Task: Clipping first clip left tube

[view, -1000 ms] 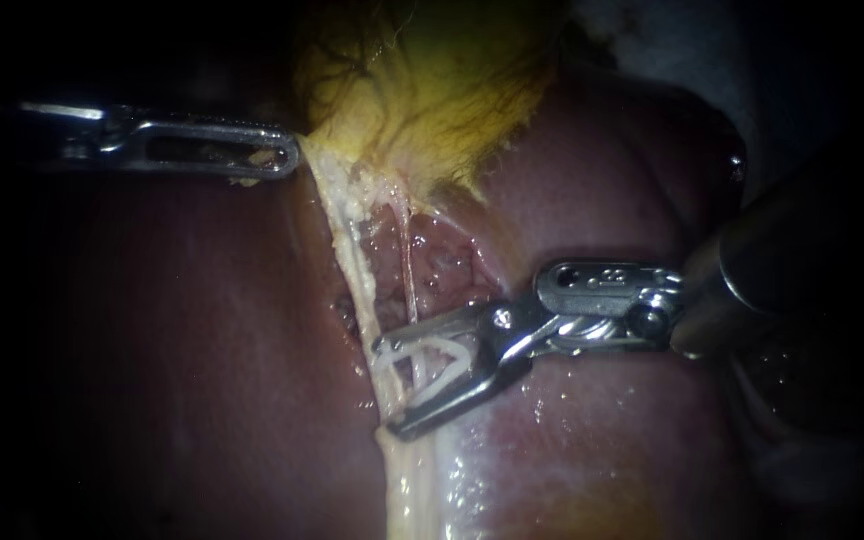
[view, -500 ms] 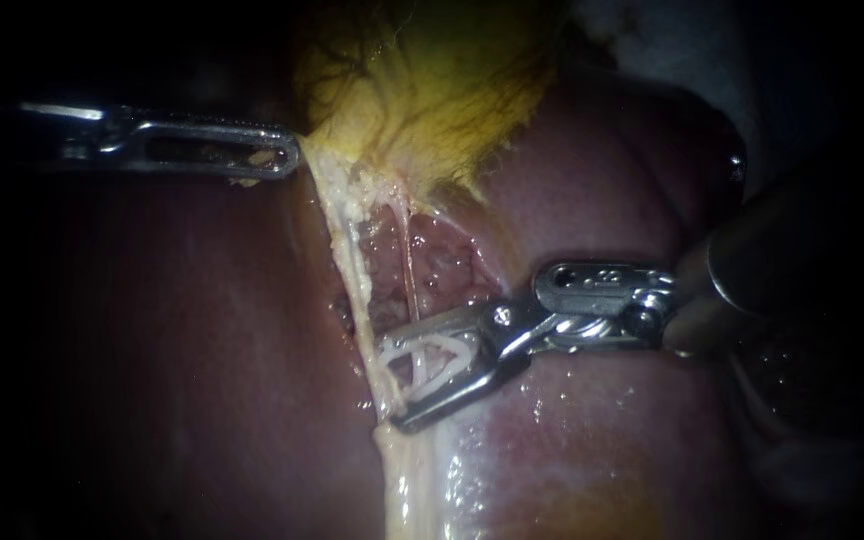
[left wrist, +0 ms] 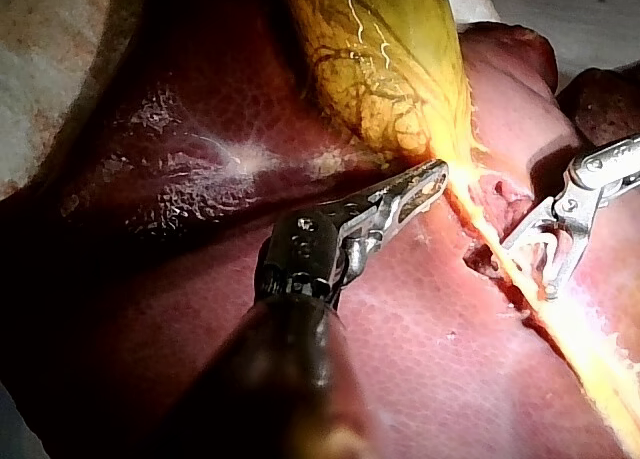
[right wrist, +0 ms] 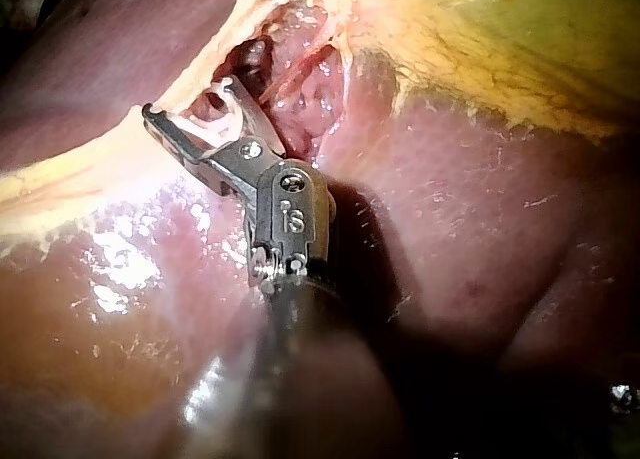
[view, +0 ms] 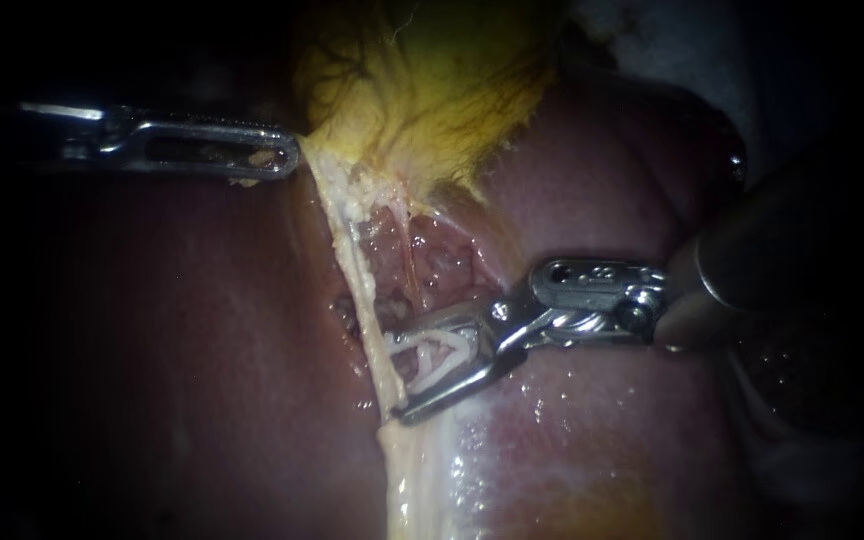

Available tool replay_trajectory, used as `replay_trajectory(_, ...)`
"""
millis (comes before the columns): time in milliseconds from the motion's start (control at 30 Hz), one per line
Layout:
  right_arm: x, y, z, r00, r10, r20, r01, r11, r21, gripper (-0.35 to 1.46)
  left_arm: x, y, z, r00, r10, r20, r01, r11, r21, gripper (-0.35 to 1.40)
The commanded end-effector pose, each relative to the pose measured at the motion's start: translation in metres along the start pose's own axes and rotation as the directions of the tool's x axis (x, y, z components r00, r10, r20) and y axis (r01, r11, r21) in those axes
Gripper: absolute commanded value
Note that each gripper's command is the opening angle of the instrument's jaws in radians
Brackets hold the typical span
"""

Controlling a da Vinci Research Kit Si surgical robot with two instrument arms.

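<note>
White clip [view: 442,352] at left tube [view: 352,250], right instrument [view: 392,378] slanted (left instrument [view: 290,158] holding gallbladder [view: 432,90])

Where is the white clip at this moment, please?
In the endoscope view the white clip sits near the centre, held between the right instrument's jaws at the pale left tube, below the gallbladder and over the liver.

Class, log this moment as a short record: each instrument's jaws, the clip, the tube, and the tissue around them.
left instrument: jaws shut on the gallbladder edge
right instrument: jaws shut on the clip
clip: white, legs apart, at the left tube
left tube: pale, runs from the gallbladder down past the jaw tips
liver: dark red, under both instruments
</note>
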Motion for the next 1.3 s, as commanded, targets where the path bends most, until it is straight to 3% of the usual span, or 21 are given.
replay_trajectory(33, 0.0000, 0.0001, 0.0000, 1.000, -0.001, 0.002, 0.001, 1.000, 0.003, 0.56, 0.0000, 0.0000, 0.0000, 1.0000, 0.000, 0.000, 0.000, 1.000, 0.000, -0.35)
replay_trajectory(567, 0.0003, 0.0015, 0.0012, 0.999, 0.014, -0.049, -0.011, 0.997, 0.077, 0.55, 0.0000, 0.0000, 0.0001, 1.0000, 0.000, 0.000, 0.000, 1.000, 0.000, -0.35)
replay_trajectory(1067, 0.0005, 0.0018, 0.0030, 0.997, 0.011, -0.078, 0.005, 0.979, 0.204, 0.54, 0.0000, 0.0000, 0.0001, 1.0000, 0.000, 0.000, 0.000, 1.000, 0.000, -0.35)
replay_trajectory(1300, 0.0006, 0.0014, 0.0033, 0.995, 0.009, -0.098, 0.015, 0.970, 0.242, 0.53, 0.0000, 0.0000, 0.0001, 1.0000, 0.000, 0.000, 0.000, 1.000, 0.000, -0.35)
